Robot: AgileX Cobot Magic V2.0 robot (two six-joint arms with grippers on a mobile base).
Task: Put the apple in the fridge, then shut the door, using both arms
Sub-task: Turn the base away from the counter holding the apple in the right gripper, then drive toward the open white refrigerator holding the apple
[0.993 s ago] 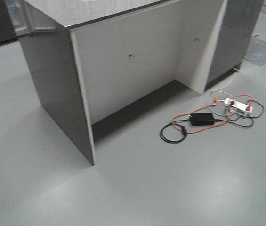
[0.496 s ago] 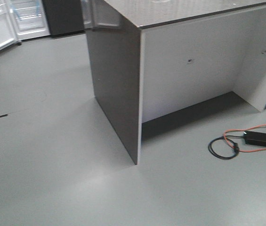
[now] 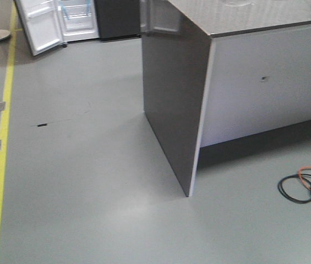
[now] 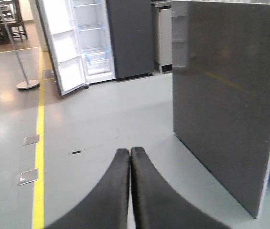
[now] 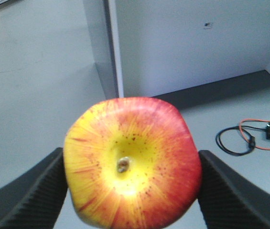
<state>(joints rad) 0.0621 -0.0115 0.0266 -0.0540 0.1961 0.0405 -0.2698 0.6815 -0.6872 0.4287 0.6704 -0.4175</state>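
My right gripper (image 5: 131, 164) is shut on the apple (image 5: 131, 162), red with a yellow centre and a small dimple, which fills the right wrist view between the two black fingers. My left gripper (image 4: 129, 152) is shut and empty, its two black fingers pressed together above the floor. The fridge (image 4: 94, 40) stands far off at the back left with its white interior and blue tape strips showing. Its door (image 4: 63, 47) is swung open to the left. The fridge also shows in the front view (image 3: 78, 19), top left, with the door (image 3: 39, 27) open.
A dark grey table with a white back panel (image 3: 177, 99) stands on the right between me and the room's right side. A yellow floor line (image 3: 1, 143) runs along the left. A black and orange cable (image 3: 304, 187) lies on the floor at the right. A stanchion base (image 4: 27, 85) stands left of the fridge.
The front view has swung left: the table has slid to the right, the cables have nearly left the frame, and the open fridge and yellow line have come into view.
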